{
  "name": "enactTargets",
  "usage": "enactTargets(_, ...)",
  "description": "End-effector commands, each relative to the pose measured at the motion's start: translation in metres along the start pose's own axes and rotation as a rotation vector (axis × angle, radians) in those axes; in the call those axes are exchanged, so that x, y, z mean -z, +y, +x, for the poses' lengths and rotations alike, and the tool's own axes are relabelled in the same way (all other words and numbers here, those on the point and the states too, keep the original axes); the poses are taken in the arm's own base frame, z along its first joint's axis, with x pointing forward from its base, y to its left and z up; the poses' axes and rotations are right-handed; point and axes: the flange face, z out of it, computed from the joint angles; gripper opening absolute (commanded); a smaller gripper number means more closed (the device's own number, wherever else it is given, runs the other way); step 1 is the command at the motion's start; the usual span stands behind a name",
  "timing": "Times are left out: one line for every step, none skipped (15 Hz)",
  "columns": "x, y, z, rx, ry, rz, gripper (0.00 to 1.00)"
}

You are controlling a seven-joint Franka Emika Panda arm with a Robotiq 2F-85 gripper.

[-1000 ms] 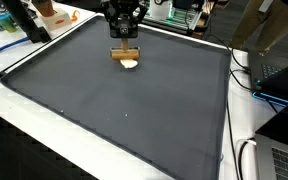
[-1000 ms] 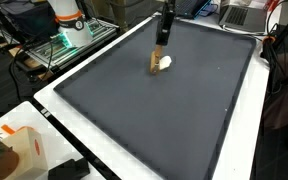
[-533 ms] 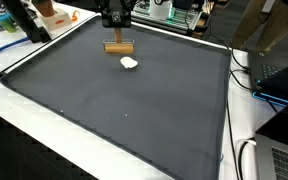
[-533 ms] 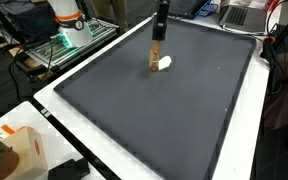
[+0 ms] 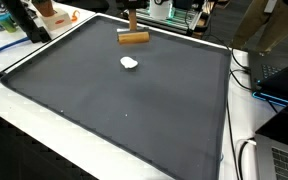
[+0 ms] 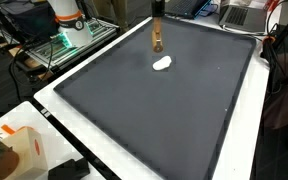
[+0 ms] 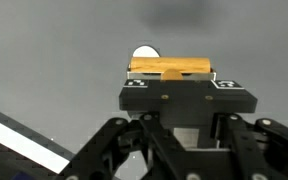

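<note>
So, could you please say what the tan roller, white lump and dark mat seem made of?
Tan roller: probably unfinished wood: matte, warm yellow-brown faces. White lump: too small to tell; matte, rounded. Dark mat: likely fabric or rubber, flat grey without glare.

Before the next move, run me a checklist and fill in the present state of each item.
1. End effector shut on the wooden roller: ok.
2. Roller level in the grip: ok; it sits horizontal in the wrist view.
3. Roller raised off the mat: ok, as far as both exterior views show.
4. White object apart from the roller, lying on the mat: ok.
5. Room beyond the mat's far edge: not ok; equipment stands close.
6. Depth of the fingers' hold on the roller: cannot tell.
</note>
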Motion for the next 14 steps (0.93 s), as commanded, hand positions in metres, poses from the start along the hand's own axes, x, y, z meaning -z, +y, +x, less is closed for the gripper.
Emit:
enactTargets(-0.007,0.001,0.002,-0.013,-0.020,-0.008,0.23)
enactTargets(-0.012,0.003,0.002,-0.029,-0.042,-0.036,0.23)
enactTargets(-0.018,0.002,0.004,-0.028,-0.055,-0.028,0.23)
enactTargets(-0.024,0.003,0.004,-0.036,-0.068,-0.035,0.23)
enactTargets(-0.029,0.004,0.005,-0.034,-0.081,-0.039,0.23)
enactTargets(-0.035,0.004,0.007,-0.032,-0.090,-0.037,0.23)
enactTargets(-0.041,0.004,0.008,-0.032,-0.093,-0.030,0.23)
enactTargets(-0.046,0.003,0.010,-0.027,-0.094,-0.028,0.23)
enactTargets(-0.051,0.004,0.013,-0.026,-0.087,-0.020,0.23)
enactTargets(-0.055,0.005,0.016,-0.025,-0.084,-0.018,0.23)
enactTargets(-0.059,0.006,0.018,-0.021,-0.077,-0.018,0.23)
enactTargets(-0.063,0.006,0.021,-0.015,-0.069,-0.020,0.23)
enactTargets(-0.067,0.006,0.023,-0.011,-0.064,-0.021,0.23)
enactTargets(-0.071,0.006,0.026,-0.007,-0.058,-0.022,0.23)
